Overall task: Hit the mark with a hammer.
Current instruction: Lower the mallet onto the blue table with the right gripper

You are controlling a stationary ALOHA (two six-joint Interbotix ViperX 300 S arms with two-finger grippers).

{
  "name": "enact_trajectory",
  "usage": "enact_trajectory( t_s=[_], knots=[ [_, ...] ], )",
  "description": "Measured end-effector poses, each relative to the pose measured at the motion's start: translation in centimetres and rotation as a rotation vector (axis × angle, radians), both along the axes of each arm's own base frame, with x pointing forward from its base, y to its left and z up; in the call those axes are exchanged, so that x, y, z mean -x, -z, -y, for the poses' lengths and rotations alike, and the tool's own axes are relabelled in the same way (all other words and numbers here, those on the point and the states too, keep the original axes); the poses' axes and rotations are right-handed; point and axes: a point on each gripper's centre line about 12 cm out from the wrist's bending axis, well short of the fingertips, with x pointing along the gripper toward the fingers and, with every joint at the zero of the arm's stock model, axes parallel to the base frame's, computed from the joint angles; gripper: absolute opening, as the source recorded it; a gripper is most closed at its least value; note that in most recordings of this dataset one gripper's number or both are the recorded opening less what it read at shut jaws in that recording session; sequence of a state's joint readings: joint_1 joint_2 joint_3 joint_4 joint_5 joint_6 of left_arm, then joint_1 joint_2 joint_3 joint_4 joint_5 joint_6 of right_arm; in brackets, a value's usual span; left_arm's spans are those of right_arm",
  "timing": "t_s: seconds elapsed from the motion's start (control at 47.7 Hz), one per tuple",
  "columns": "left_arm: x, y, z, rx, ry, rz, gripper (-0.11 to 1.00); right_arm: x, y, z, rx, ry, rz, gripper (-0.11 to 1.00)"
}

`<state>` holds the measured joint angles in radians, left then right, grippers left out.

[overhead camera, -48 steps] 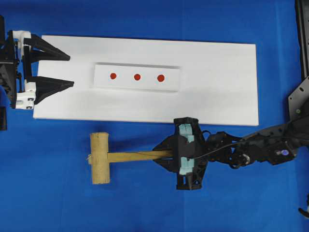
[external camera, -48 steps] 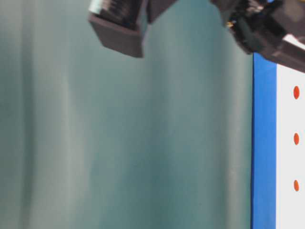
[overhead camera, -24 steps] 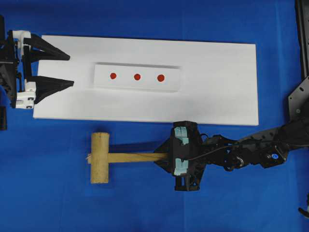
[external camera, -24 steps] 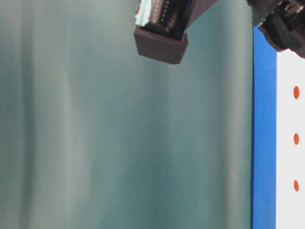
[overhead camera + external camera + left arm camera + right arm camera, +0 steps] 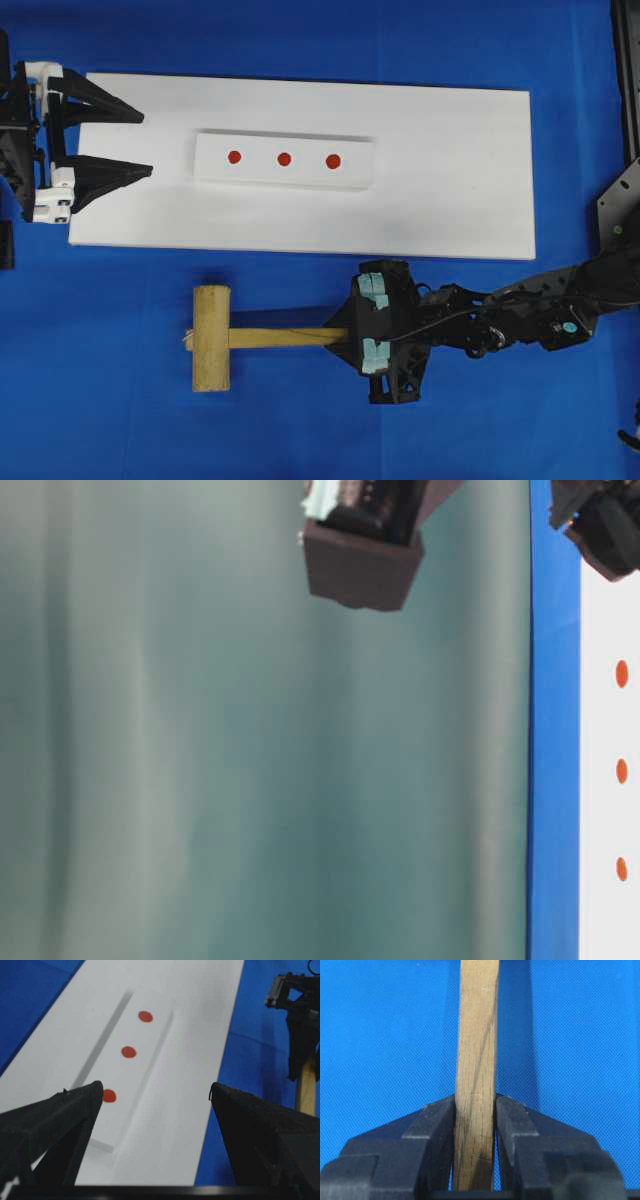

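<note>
Below the white board (image 5: 450,200), on the blue surface (image 5: 300,430), the hammer (image 5: 240,337) lies with its head at left; the right gripper (image 5: 345,338) is clamped on the handle, hiding its far end; the left gripper (image 5: 140,143) stands wide open over the board's left edge, holding nothing; the table-level view shows mostly blur, with three red marks (image 5: 284,159) cut close to its right edge.

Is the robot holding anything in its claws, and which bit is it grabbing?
The right gripper is shut on the hammer, pinching the end of its wooden handle, far from the head. The left gripper is open and holds nothing.
</note>
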<state>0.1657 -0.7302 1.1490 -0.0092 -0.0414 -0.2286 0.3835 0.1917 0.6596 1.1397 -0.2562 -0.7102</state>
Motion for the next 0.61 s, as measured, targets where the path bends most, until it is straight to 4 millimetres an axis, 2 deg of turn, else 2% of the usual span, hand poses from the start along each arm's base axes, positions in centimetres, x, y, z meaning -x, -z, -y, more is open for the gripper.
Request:
enact_trajectory(
  t_s=[0.44, 0.503, 0.608],
  knots=[
    [0.03, 0.06, 0.0, 0.002, -0.001, -0.001, 0.84, 0.14, 0.25, 0.05, -0.01, -0.003, -0.017, 0.11],
    [0.03, 0.06, 0.0, 0.003, -0.001, -0.001, 0.84, 0.18, 0.23, -0.02, -0.016, -0.005, -0.021, 0.23],
    [0.0, 0.0, 0.0, 0.004, -0.002, 0.001, 0.84, 0.2, 0.31, -0.02, -0.02, -0.002, -0.025, 0.53]
  ],
)
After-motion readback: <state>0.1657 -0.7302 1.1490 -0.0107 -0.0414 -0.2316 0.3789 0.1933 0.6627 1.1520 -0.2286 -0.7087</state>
